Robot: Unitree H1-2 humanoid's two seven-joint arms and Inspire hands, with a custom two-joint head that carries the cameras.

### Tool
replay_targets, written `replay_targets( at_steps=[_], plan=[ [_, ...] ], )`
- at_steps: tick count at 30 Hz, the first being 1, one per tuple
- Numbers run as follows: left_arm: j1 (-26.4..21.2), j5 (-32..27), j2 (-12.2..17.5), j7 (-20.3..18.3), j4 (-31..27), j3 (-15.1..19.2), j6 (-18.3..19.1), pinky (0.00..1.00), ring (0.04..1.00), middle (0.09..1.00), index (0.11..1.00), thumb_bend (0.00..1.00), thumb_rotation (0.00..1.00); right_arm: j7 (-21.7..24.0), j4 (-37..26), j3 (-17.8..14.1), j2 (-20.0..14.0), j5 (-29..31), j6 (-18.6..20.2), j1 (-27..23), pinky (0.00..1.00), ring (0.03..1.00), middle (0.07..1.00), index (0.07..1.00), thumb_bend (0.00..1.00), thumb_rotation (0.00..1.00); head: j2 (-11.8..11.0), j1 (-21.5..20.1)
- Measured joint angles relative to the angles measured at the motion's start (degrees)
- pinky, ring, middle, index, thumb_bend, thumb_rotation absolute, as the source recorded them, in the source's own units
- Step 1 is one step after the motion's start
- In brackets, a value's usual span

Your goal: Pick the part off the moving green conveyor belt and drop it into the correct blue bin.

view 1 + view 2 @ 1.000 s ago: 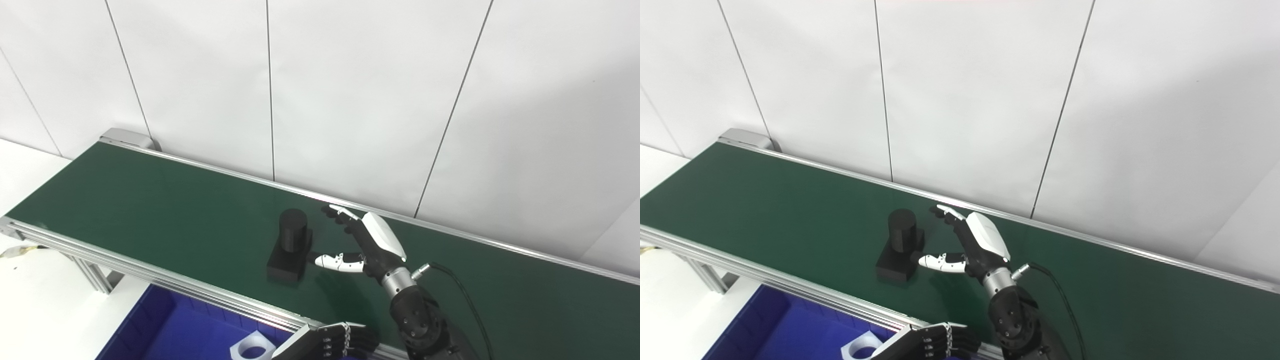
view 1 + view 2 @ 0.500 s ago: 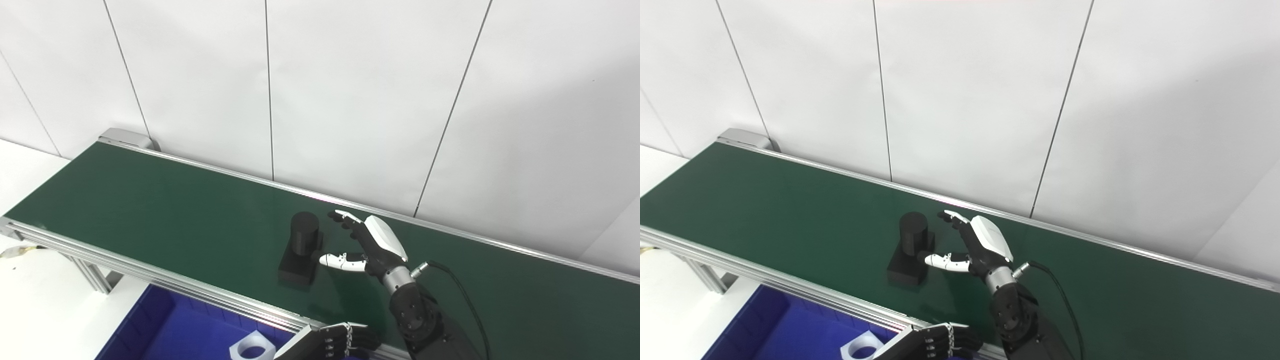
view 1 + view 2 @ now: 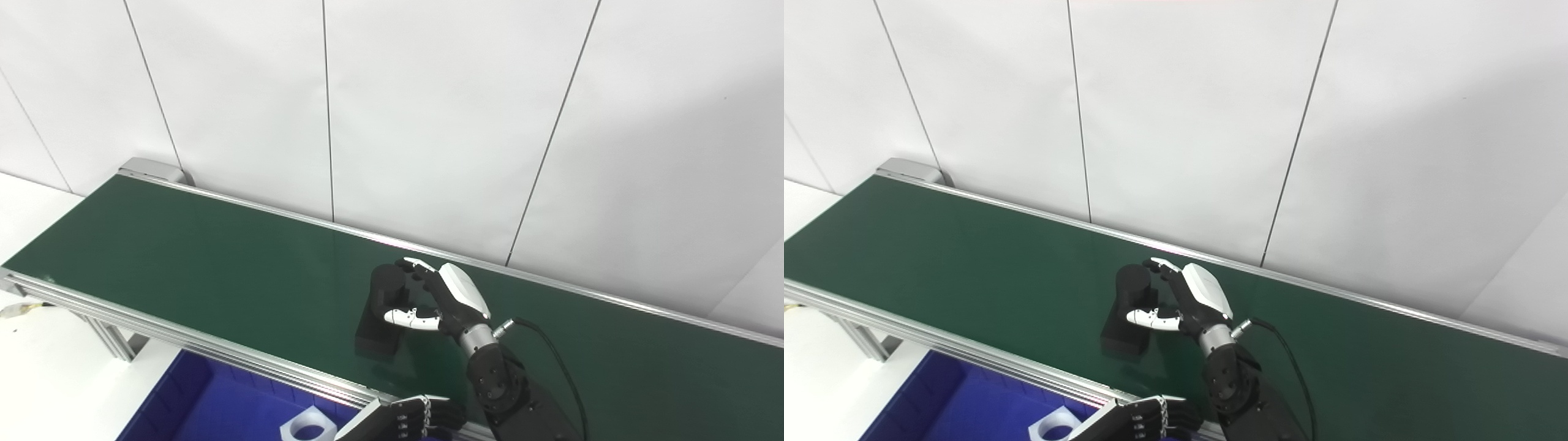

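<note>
The green conveyor belt (image 3: 202, 257) runs diagonally from the upper left of the frame to the lower right, bounded by aluminium side rails and backed by a white panelled wall (image 3: 429, 110). The part (image 3: 383, 309), a black piece made of an upright cylinder on a rectangular base, rests on the belt at the lower centre of the frame. The right robot hand (image 3: 438, 300) sits on the part's right side: its fingers (image 3: 416, 269) are still open, the tips only reaching the far right edge of the cylinder, and its white thumb (image 3: 407, 317) lies across the near side. The digits are not yet closed around the cylinder, and whether they are touching it cannot be determined from either view, and the base of the part is down on the belt surface. A black cable (image 3: 551, 349) leads from the wrist across the belt. The left robot hand (image 3: 407, 419) appears at the bottom edge of the frame, below the near rail, with its fingers partly open and holding nothing. The blue bin (image 3: 202, 410) stands below the belt at the lower left and contains a white ring-shaped part (image 3: 309, 425).
</note>
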Motion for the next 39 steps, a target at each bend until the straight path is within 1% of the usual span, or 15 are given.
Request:
replay_targets(
  at_steps=[3,6,7,9,10,11,12,13,14,16,18,23,26,33,39],
  plan=[
    [0.05,0.32,-0.21,0.32,-0.23,-0.07,0.02,0.78,0.804,0.788,0.767,1.00,0.12,0.00,-0.51,0.22,-0.10,-0.55,0.00,-0.14,0.76,0.839,0.852,0.846,0.69,0.33,0.26,-0.09],
    [0.18,0.59,-0.28,0.36,-0.64,-0.16,0.13,0.79,0.808,0.790,0.769,1.00,0.12,-0.03,-1.17,0.36,-0.29,-1.10,0.00,-0.14,0.75,0.823,0.835,0.830,0.71,0.24,0.26,-0.09],
    [0.21,0.58,-0.28,0.36,-0.67,-0.17,0.18,0.79,0.806,0.789,0.770,1.00,0.12,-0.14,-1.51,0.47,-0.42,-1.49,0.00,-0.13,0.73,0.804,0.818,0.816,0.72,0.18,0.52,-0.17],
    [0.29,0.58,-0.27,0.36,-0.74,-0.17,0.23,0.79,0.805,0.790,0.771,1.00,0.12,-1.73,-1.60,0.70,-0.51,-2.50,-0.07,-0.13,0.67,0.732,0.758,0.769,0.73,0.05,0.53,-0.18],
    [0.37,0.58,-0.27,0.36,-0.83,-0.17,0.23,0.79,0.805,0.790,0.772,1.00,0.12,-2.62,-1.55,0.79,-0.51,-3.05,-0.08,-0.13,0.63,0.696,0.733,0.746,0.73,0.03,0.79,-0.26],
    [0.44,0.58,-0.27,0.36,-0.92,-0.20,0.24,0.79,0.806,0.791,0.772,1.00,0.11,-3.55,-1.50,0.89,-0.53,-3.60,-0.19,-0.13,0.57,0.584,0.694,0.623,0.62,0.01,0.79,-0.26],
    [0.49,0.58,-0.27,0.36,-0.95,-0.20,0.24,0.79,0.805,0.790,0.773,1.00,0.11,-4.87,-1.41,0.93,-0.53,-3.94,-0.43,-0.12,0.53,0.505,0.615,0.574,0.57,0.01,1.05,-0.52],
    [0.56,0.57,-0.28,0.36,-0.96,-0.21,0.25,0.79,0.805,0.790,0.773,1.00,0.11,-5.92,-1.28,0.93,-0.54,-4.09,-1.13,-0.13,0.50,0.464,0.575,0.549,0.54,0.00,1.05,-0.53],
    [0.64,0.57,-0.27,0.36,-0.97,-0.22,0.25,0.79,0.809,0.791,0.773,1.00,0.12,-7.05,-1.15,0.93,-0.54,-4.30,-1.78,-0.13,0.41,0.454,0.556,0.518,0.51,0.00,1.40,-0.70],
    [0.78,0.55,-0.27,0.36,-1.02,-0.21,0.25,0.80,0.812,0.793,0.775,1.00,0.13,-9.58,-0.64,1.00,-0.53,-5.33,-2.98,-0.13,0.36,0.457,0.550,0.490,0.50,0.00,1.58,-0.96],
    [0.88,0.42,-0.27,0.34,-1.18,-0.21,0.28,0.80,0.815,0.795,0.779,1.00,0.14,-11.39,-0.20,1.04,-0.54,-6.03,-3.24,-0.13,0.35,0.460,0.555,0.477,0.50,0.00,1.76,-1.14],
    [0.94,-0.17,-0.24,0.31,-2.21,-0.16,0.60,0.80,0.818,0.800,0.783,1.00,0.15,-12.76,-0.44,1.01,-0.91,-6.46,-3.38,-0.13,0.34,0.460,0.569,0.468,0.49,0.00,2.11,-1.49],
    [1.01,-0.37,-0.16,0.28,-2.26,-0.14,0.60,0.80,0.820,0.802,0.783,1.00,0.16,-13.19,-0.89,1.03,-1.16,-6.89,-3.44,-0.13,0.36,0.458,0.555,0.464,0.50,0.00,2.55,-1.93],
    [1.17,-0.45,-0.03,0.13,-2.69,-0.09,0.61,0.81,0.829,0.811,0.787,1.00,0.16,-13.53,-2.28,1.03,-1.30,-7.27,-3.94,-0.12,0.34,0.457,0.564,0.470,0.49,0.00,2.81,-2.46],
    [1.52,-0.69,0.24,0.07,-3.04,-0.02,1.03,0.82,0.835,0.816,0.791,1.00,0.17,-13.61,-2.71,0.91,-1.30,-7.17,-4.74,-0.01,0.37,0.453,0.541,0.464,0.50,0.00,2.99,-2.90]
  ],
)
